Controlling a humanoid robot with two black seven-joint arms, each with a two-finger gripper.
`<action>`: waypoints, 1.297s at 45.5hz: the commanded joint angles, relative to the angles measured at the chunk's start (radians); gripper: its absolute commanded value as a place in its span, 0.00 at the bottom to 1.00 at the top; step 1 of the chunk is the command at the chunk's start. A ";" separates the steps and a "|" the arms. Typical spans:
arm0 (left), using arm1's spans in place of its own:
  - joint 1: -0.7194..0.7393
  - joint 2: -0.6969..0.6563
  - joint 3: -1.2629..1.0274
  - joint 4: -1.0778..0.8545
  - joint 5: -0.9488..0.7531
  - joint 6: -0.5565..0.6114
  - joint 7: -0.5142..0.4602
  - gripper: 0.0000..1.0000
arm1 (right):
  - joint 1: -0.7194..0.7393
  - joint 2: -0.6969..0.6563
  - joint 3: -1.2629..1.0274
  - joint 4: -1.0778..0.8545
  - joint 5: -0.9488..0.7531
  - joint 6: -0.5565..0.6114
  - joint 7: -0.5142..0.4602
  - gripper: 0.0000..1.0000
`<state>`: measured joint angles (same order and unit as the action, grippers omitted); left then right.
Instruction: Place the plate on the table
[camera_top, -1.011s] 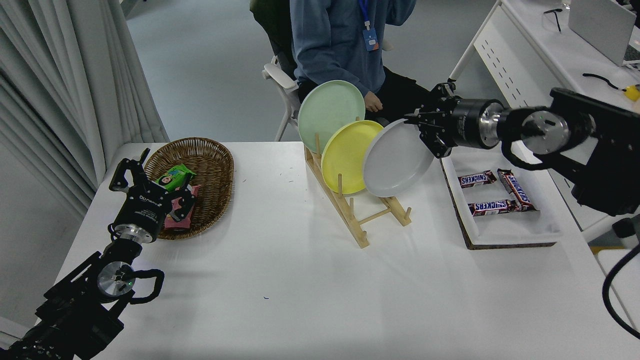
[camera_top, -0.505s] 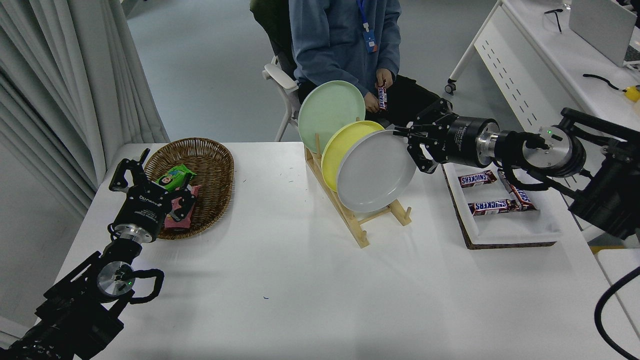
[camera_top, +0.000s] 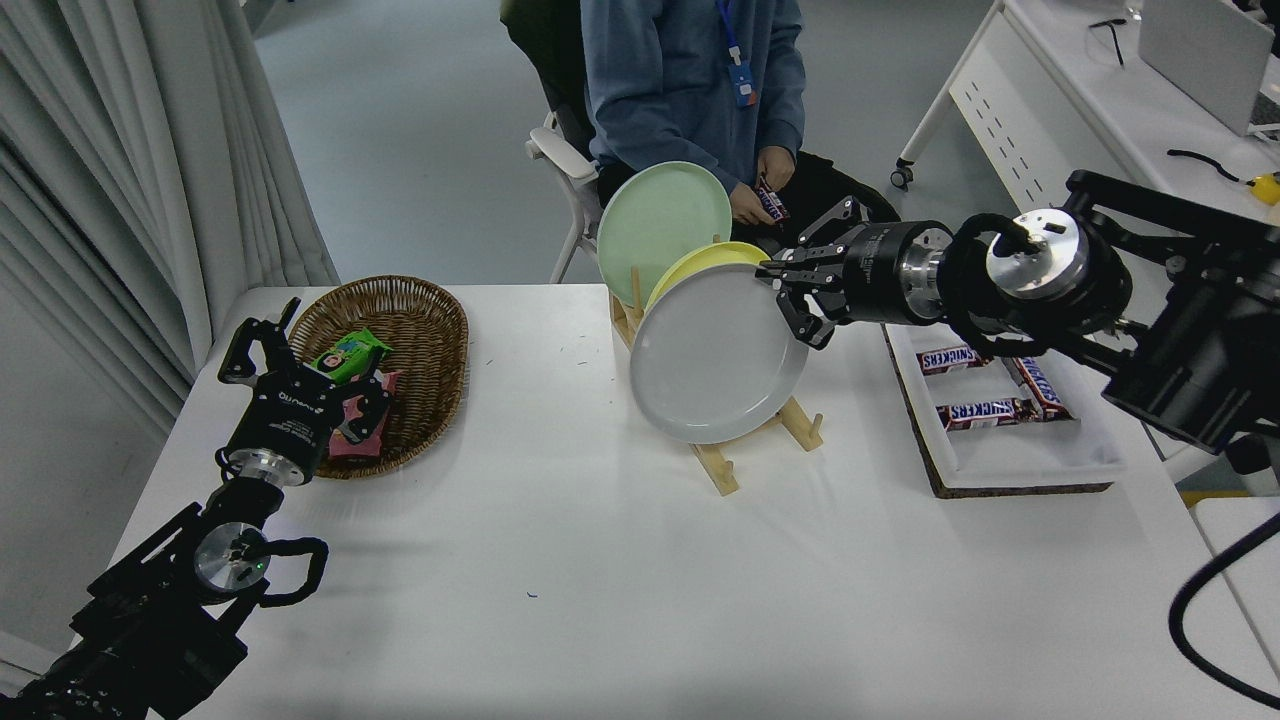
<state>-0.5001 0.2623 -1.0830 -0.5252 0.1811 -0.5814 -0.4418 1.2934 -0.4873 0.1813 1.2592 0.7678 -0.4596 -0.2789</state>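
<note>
The plate (camera_top: 716, 365) hung tilted in the air over the wooden rack (camera_top: 722, 440), its face turned toward the camera and its lower edge above the rack's near end. The head view was the only one. In it, the right end effector (camera_top: 787, 297) pinched the plate's upper-right rim, so the plate lay to the left of and below the fingers — the arm itself reached in level from the right edge. Being round, the plate had no long axis; what mattered was its steep tilt, which I judged would have to flatten before it met the tabletop (camera_top: 620, 580). Open white surface lay in front of the rack, nearer the camera, and that seemed the likely landing spot. Behind the held plate, the yellow plate (camera_top: 700, 262) and the mint-green plate (camera_top: 662, 225) stood in their slots. The left end effector (camera_top: 300, 350) sat parked by the wicker basket (camera_top: 420, 330), fingers spread — well apart from the plate.
</note>
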 joint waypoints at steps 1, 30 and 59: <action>0.000 0.000 0.000 -0.001 0.000 0.000 0.000 1.00 | 0.004 0.062 0.053 0.105 0.030 -0.272 -0.003 0.00; 0.000 0.000 0.002 -0.001 0.000 0.000 0.000 1.00 | -0.124 0.193 0.132 -0.004 0.205 -0.326 -0.006 0.00; 0.000 0.000 0.000 -0.001 0.000 0.000 0.000 1.00 | -0.272 0.444 0.195 -0.403 0.211 -0.326 -0.006 0.00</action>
<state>-0.5001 0.2623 -1.0827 -0.5258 0.1810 -0.5814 -0.4418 1.0473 -0.1536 0.3594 1.0550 0.9642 -0.7846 -0.2838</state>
